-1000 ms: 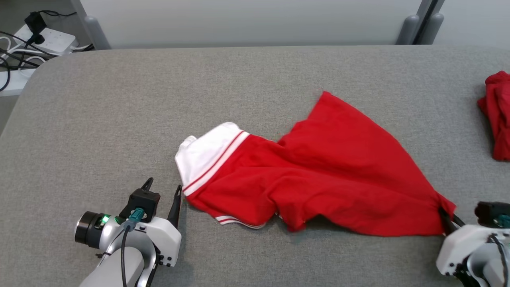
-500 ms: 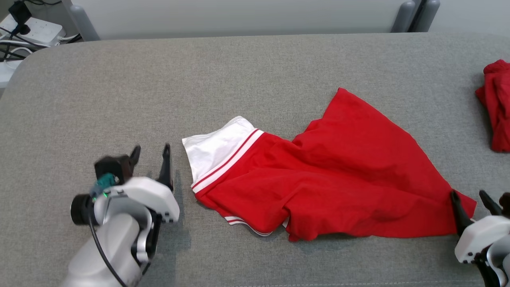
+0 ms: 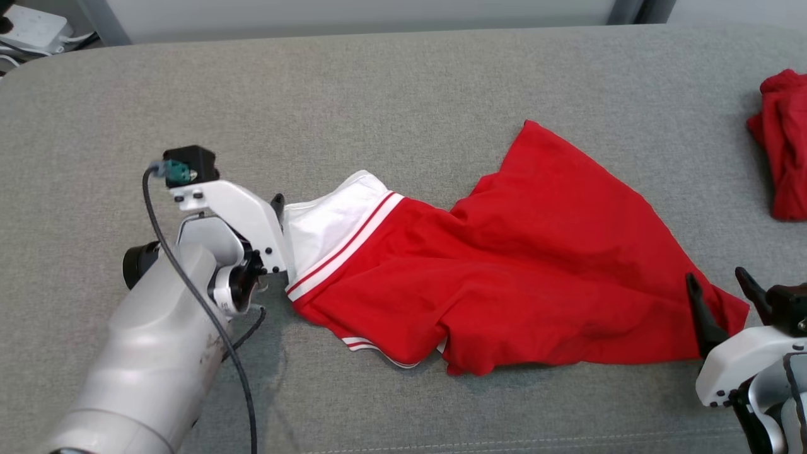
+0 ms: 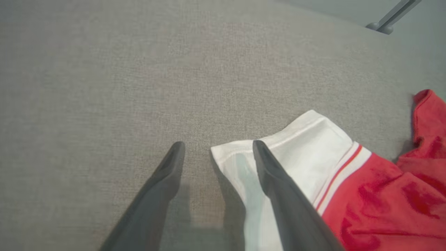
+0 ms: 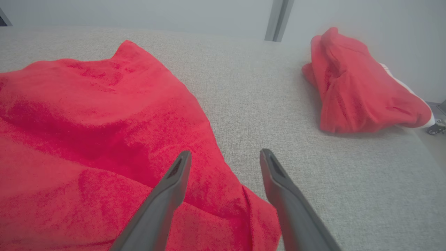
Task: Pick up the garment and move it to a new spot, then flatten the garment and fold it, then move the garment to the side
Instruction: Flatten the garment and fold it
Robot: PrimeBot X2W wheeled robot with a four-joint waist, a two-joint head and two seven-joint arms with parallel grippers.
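The garment [image 3: 504,271] is red with a white, red-striped end and lies spread and wrinkled across the middle of the grey padded table [image 3: 391,82]. My left gripper [image 4: 217,146] is open at that white end [image 4: 306,139]. The cloth's corner lies between its fingers, and the right finger [image 4: 275,177] is over the white fabric. In the head view one dark left fingertip [image 3: 277,203] shows beside the white edge. My right gripper [image 3: 715,280] is open over the garment's red near-right corner [image 5: 216,195], with cloth under and between its fingers [image 5: 174,184].
A second red garment [image 3: 778,145] lies crumpled at the table's far right edge [image 5: 352,87]. A white power strip with cables [image 3: 31,25] sits off the far left corner. Bare grey cloth stretches behind and left of the garment.
My right gripper has opened and let go of the red corner, which now lies on the table. My left arm has moved forward to the white end. The camera has tilted.
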